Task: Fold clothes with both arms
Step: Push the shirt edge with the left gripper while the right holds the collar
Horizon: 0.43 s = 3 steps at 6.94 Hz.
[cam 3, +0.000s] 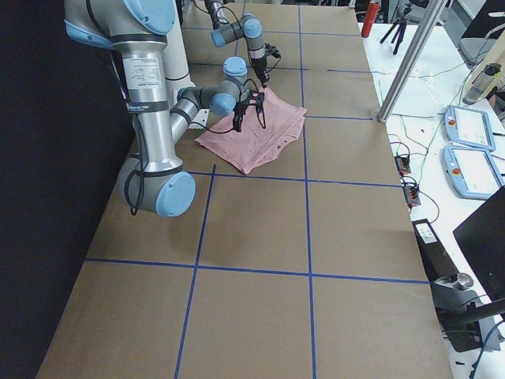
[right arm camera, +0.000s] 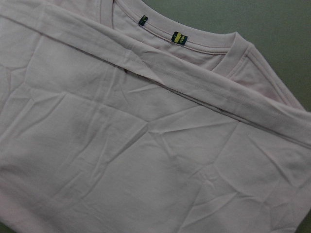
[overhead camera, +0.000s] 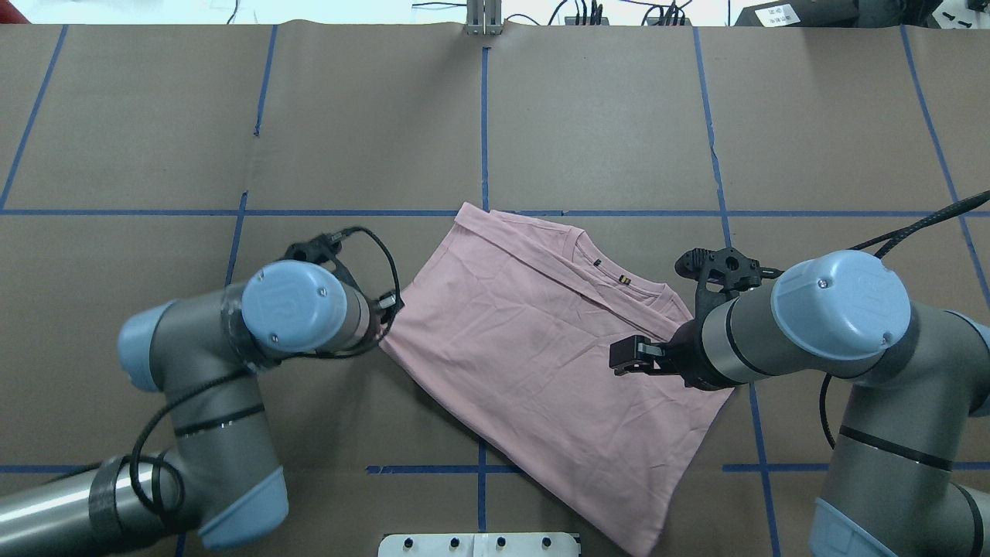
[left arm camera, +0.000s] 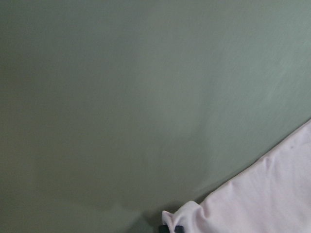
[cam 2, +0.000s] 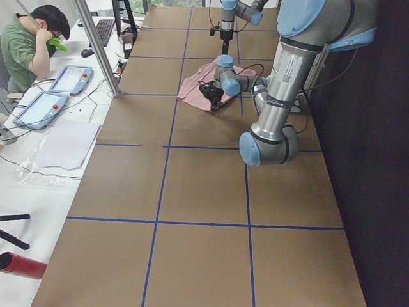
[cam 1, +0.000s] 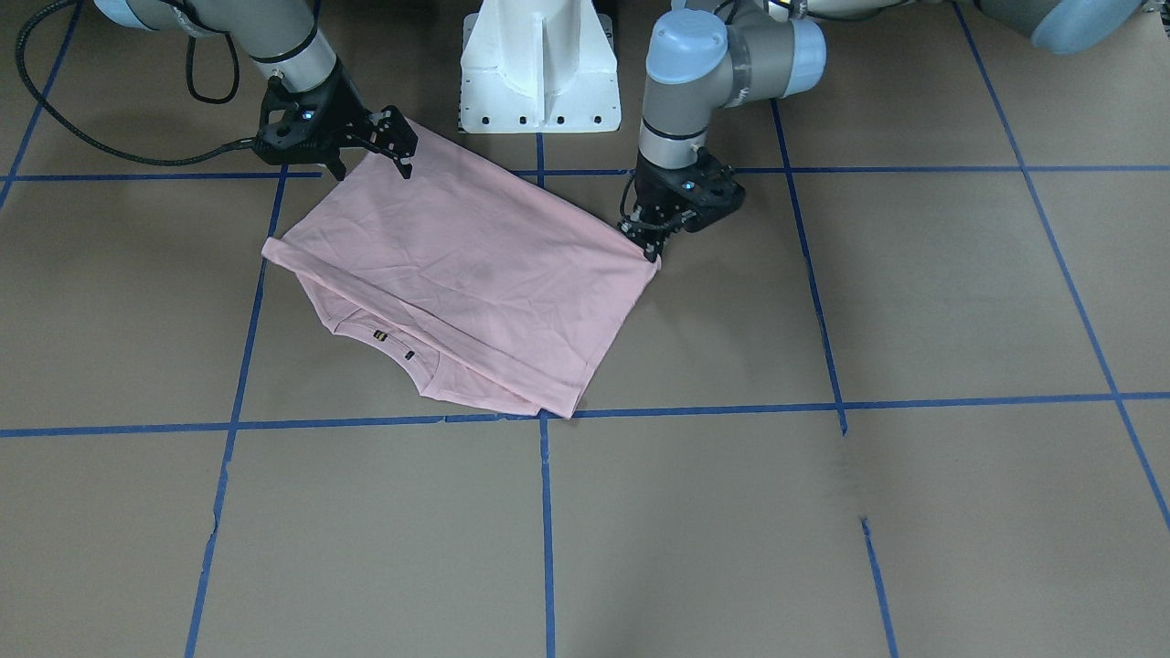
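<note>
the folded pink t-shirt point(cam 1: 466, 274) is laid flat on the table point(cam 1: 823, 512). its left corner is pinched by the left gripper point(cam 1: 653, 249); the right gripper point(cam 1: 373, 172) is held wide above the right corner.

left arm point(cam 2: 276, 96) near | pink T-shirt point(cam 2: 192, 93) mid-table | right arm point(cam 2: 228, 18) far | person point(cam 2: 25, 45) at desk point(cam 2: 38, 188)

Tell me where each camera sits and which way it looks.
Front-facing: across the table, facing the robot; shows left arm, right arm, T-shirt.
Overhead: behind the robot, looking down; both arms.
Exterior left: table's end; left arm nearest.
Exterior right: opposite end; right arm nearest.
Left wrist: close on T-shirt corner; tips of left pincer.
Right wrist: close on collar and body.
All six share the T-shirt.
</note>
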{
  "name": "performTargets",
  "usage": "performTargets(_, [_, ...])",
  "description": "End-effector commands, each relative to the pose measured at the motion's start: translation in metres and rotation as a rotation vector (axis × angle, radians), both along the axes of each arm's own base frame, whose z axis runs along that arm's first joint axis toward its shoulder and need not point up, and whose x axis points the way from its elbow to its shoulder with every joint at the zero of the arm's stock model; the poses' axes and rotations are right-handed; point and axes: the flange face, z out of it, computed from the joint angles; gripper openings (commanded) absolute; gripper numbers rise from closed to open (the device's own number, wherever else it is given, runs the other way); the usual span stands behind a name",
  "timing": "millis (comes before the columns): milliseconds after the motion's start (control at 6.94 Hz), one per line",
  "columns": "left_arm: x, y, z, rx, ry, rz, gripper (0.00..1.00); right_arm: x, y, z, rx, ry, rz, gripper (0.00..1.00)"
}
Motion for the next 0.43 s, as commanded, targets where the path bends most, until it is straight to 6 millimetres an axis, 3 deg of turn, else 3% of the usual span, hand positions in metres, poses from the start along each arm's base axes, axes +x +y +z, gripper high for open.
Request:
performTargets(0, [-0.013, -0.111, -0.001, 0.094, -0.06, -0.046, 0.0, 0.0, -0.005, -0.008, 0.006, -0.014, 0.011, 1.0])
performTargets(144, [0.0, -0.157, 0.002, 0.137, -0.042, -0.068, 0.0, 0.001, -0.007, -0.013, 0.011, -0.023, 0.015, 1.0])
performTargets(288, [-0.001, -0.209, 0.0, 0.193, -0.053, -0.075, 0.0, 0.003, -0.012, -0.014, 0.011, -0.024, 0.026, 1.0])
